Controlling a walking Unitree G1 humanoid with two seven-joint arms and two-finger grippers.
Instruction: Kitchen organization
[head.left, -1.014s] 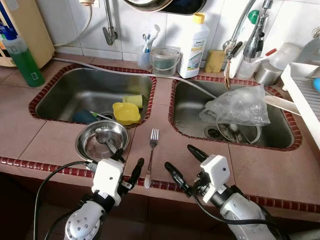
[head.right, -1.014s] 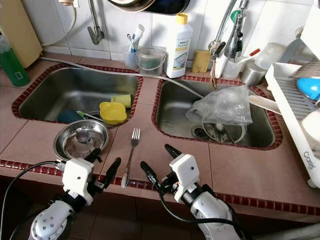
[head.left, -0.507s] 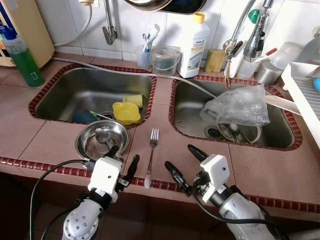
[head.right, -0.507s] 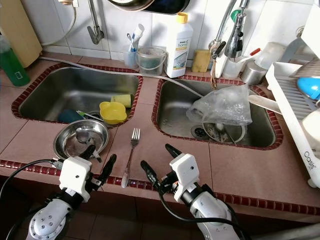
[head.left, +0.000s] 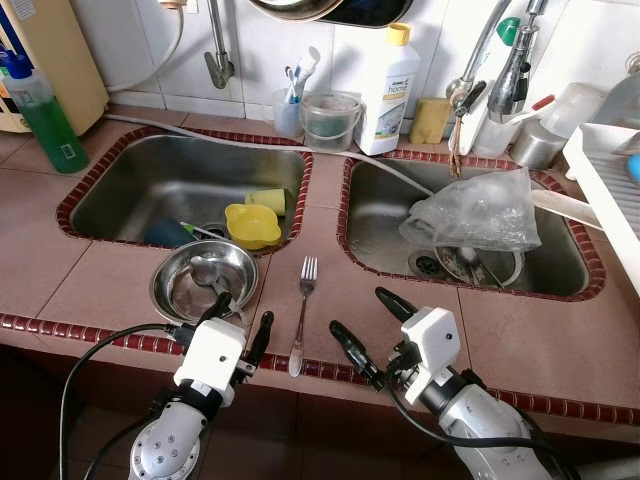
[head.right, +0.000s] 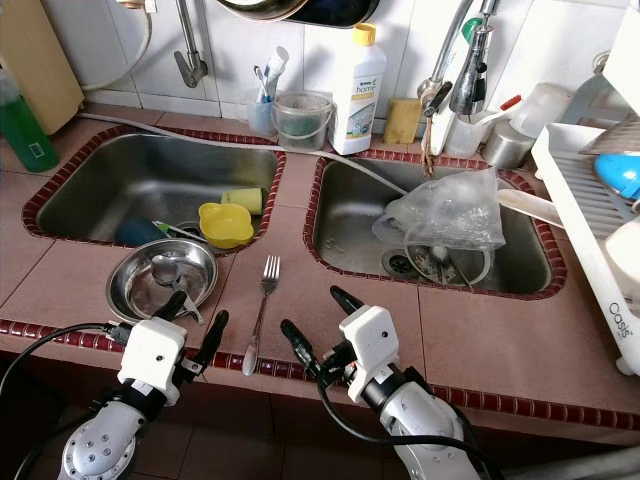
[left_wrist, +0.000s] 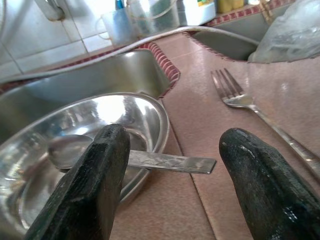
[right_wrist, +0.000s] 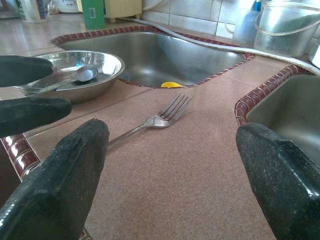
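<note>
Steel bowl (head.left: 204, 280) holds a spoon (head.left: 207, 272); both pincers gape, empty.

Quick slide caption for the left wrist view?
Open left gripper faces spoon in steel bowl, fork alongside.

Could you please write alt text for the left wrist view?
The left gripper, fingers open, points at a spoon whose handle juts over the rim of a steel bowl on the tiled counter. A fork lies beside it.
</note>
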